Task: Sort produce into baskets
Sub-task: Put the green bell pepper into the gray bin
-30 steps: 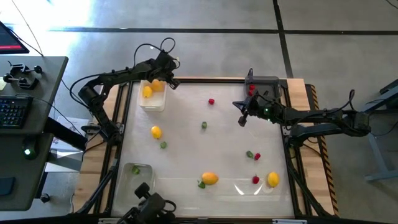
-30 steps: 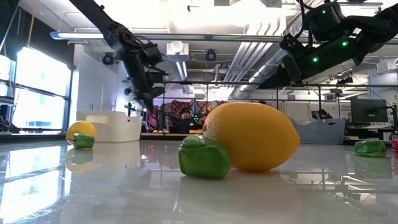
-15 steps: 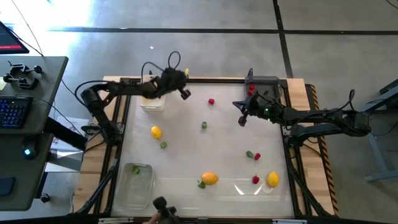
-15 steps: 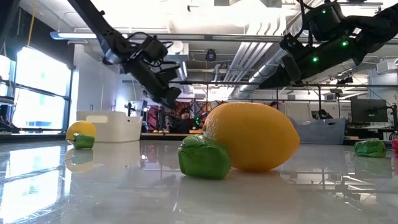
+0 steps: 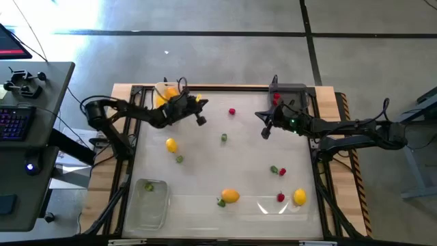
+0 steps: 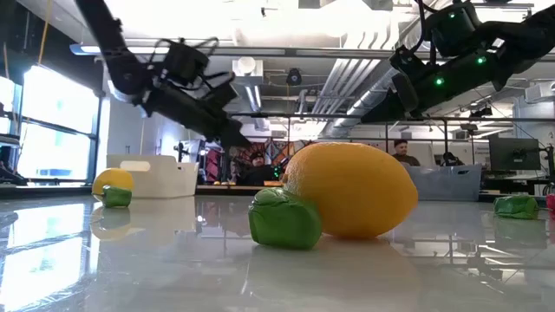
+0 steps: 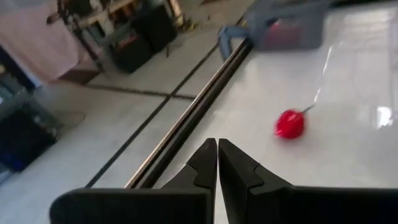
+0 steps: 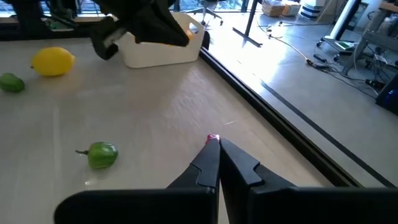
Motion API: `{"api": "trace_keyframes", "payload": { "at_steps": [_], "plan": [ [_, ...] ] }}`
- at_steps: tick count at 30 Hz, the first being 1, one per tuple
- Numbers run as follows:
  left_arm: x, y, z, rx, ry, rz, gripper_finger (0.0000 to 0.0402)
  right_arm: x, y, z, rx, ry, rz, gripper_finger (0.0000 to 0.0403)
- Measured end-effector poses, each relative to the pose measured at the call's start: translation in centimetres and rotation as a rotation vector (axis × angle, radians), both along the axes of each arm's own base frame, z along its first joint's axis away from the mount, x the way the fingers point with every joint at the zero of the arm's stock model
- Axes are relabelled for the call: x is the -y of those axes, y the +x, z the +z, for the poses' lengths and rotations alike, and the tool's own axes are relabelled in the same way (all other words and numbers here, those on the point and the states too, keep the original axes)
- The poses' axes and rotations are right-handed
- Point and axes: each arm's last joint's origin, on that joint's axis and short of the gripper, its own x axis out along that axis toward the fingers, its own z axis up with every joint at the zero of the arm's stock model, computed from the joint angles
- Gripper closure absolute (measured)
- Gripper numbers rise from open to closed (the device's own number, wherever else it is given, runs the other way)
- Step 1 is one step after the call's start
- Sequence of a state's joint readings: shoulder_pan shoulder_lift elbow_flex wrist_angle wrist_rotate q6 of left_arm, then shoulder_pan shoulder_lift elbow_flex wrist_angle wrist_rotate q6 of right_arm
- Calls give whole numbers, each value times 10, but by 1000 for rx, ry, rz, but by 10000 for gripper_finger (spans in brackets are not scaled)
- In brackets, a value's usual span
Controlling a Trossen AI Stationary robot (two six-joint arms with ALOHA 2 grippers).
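L gripper [image 5: 199,112]: jaws pressed together, nothing held, hovering over the table near its far-left corner, just beside the white rectangular plastic tray [image 5: 162,91]. Nearest produce ahead of the jaws: small red berry-like toy piece [image 5: 232,111], lying toward table centre-right and apart from the tips; L wrist view shows it [image 7: 289,124] off to one side of the jaw line, not centred. It's roundish, so no long axis to align on.

R gripper [image 5: 265,131]: jaws also pressed together, empty, in front of the dark grey rectangular tray [image 5: 290,89]. Berry lies between both grippers; L looks slightly nearer, in my judgement. Jaws must spread before any pick.
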State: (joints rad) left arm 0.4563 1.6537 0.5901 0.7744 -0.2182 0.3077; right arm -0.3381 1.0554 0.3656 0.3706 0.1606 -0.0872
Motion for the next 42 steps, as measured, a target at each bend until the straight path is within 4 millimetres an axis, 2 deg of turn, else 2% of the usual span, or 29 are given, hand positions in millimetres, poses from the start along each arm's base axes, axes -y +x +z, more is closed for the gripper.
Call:
{"api": "trace_keyframes", "payload": {
  "at_steps": [3,6,13,18,25,31,36,42],
  "plan": [
    [17,-14,1,47,11,-66,399,-5,3,3,-6,-23,6,402],
    [30,-29,-2,92,-3,-122,399,-13,10,14,-3,-48,10,402],
    [50,-52,-13,95,10,-186,399,-39,23,32,-44,14,90,402],
    [60,-55,-16,87,-9,-220,399,-60,23,34,-117,102,121,402],
    [72,-51,-16,79,1,-283,399,-83,14,40,-296,259,86,402],
    [86,-47,-17,109,-75,-476,399,-99,0,36,-421,403,22,400],
    [101,-44,-17,114,-104,-602,399,-113,-10,27,-502,522,-47,360],
    [110,-42,-17,118,-126,-625,399,-128,-5,11,-587,673,-86,285]
  ]
}}
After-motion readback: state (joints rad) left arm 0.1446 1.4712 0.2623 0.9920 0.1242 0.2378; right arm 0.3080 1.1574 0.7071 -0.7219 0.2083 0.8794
